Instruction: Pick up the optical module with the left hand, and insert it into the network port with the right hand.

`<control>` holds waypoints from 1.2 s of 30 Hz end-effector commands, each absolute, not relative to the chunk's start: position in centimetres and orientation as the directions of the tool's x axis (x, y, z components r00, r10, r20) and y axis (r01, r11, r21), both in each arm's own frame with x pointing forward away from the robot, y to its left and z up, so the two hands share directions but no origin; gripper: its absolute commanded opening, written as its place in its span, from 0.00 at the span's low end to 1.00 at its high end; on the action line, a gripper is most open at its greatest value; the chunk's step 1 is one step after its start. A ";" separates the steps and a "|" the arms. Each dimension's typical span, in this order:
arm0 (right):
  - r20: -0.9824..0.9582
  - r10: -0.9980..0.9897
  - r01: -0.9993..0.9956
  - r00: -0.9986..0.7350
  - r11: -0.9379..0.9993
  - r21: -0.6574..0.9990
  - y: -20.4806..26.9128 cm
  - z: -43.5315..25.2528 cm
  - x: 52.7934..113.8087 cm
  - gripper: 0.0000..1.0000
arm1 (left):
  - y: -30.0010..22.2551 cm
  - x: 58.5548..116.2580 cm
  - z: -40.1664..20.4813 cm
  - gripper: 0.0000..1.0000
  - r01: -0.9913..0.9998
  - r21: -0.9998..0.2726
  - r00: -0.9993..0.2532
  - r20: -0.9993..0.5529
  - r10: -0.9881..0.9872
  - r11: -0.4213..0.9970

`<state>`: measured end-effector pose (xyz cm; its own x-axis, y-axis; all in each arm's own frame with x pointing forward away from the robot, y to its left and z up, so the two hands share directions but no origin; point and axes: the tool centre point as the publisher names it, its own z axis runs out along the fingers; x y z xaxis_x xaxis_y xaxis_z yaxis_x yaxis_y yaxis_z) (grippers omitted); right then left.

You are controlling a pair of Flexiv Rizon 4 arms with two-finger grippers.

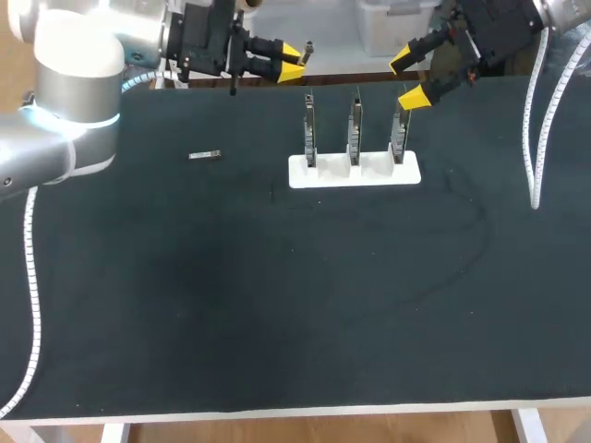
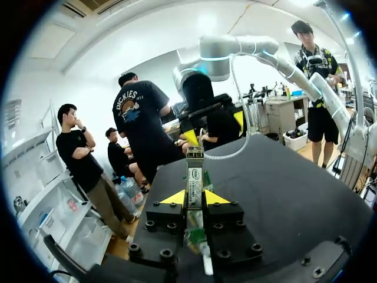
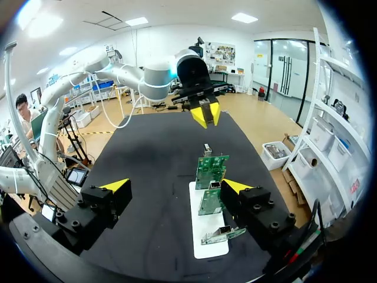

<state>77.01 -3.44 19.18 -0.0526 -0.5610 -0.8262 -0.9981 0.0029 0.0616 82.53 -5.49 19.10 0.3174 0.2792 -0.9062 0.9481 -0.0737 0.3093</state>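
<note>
The left gripper [image 2: 194, 198] hung over the far edge of the table [image 1: 277, 305], left of the middle, its fingers clamped on the optical module [image 2: 194, 177]; the module stood out ahead of the yellow tips, with only its rear part held between them, and pointed right toward the other arm; the right gripper [image 1: 409, 78] hovered at the far right, above and just beyond the rightmost of three upright circuit boards [image 1: 355, 129], its fingers spread wide with nothing between them; the boards stood in a row on a white base [image 1: 323, 175] near the middle of the table, and the network port on them was too small to pick out with certainty; a second small metal piece [image 1: 205, 155] lay flat on the table, well left of the base

As I judged it, the handover in mid-air was the weak point; if the right fingers closed off-centre on the free end, the module could twist in the grip and then meet the port askew; if the left fingers let go before the right ones had a firm hold, it would drop, perhaps among the boards; the right gripper was also close above the rightmost board, so a low swing could knock it or shift the base
</note>
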 end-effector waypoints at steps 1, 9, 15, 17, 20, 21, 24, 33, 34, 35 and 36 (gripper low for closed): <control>-0.826 -0.561 -0.998 -0.053 0.002 0.062 -3.4 19.2 77.1 1.00 | -7.3 83.4 18.5 0.00 0.948 0.300 0.317 -0.915 0.251 -0.107; -0.826 -0.561 -0.998 -0.053 0.002 0.062 -3.4 19.2 77.1 1.00 | -8.5 82.6 18.3 0.00 0.965 0.242 0.261 -0.931 0.254 -0.103; -0.826 -0.561 -0.998 -0.053 0.002 0.062 -3.4 19.2 77.1 1.00 | -8.9 82.1 18.6 0.00 0.973 0.202 0.225 -0.936 0.269 -0.112; -0.826 -0.561 -0.998 -0.053 0.002 0.062 -3.4 19.2 77.1 1.00 | -8.9 82.0 18.6 0.00 0.976 0.188 0.212 -0.937 0.278 -0.113; -0.826 -0.561 -0.998 -0.053 0.002 0.062 -3.4 19.2 77.1 1.00 | -8.8 81.7 18.6 0.00 0.979 0.171 0.197 -0.938 0.286 -0.113; -0.826 -0.561 -0.998 -0.053 0.002 0.062 -3.4 19.2 77.1 1.00 | -8.7 81.7 18.7 0.00 0.979 0.168 0.194 -0.938 0.287 -0.112; -0.826 -0.561 -0.998 -0.053 0.002 0.062 -3.4 19.2 77.1 1.00 | -8.9 81.5 18.8 0.00 0.980 0.163 0.188 -0.939 0.287 -0.111; -0.826 -0.561 -0.998 -0.053 0.002 0.062 -3.4 19.2 77.1 1.00 | -9.3 81.5 19.1 0.00 0.975 0.192 0.216 -0.939 0.266 -0.114; -0.826 -0.561 -0.998 -0.053 0.002 0.062 -3.4 19.2 77.1 1.00 | -9.3 81.5 19.1 0.00 0.975 0.192 0.216 -0.939 0.266 -0.114; -0.826 -0.561 -0.998 -0.053 0.002 0.062 -3.4 19.2 77.1 1.00 | -9.3 81.5 19.1 0.00 0.975 0.192 0.216 -0.939 0.266 -0.114; -0.826 -0.561 -0.998 -0.053 0.002 0.062 -3.4 19.2 77.1 1.00 | -9.3 81.5 19.1 0.00 0.975 0.192 0.216 -0.939 0.266 -0.114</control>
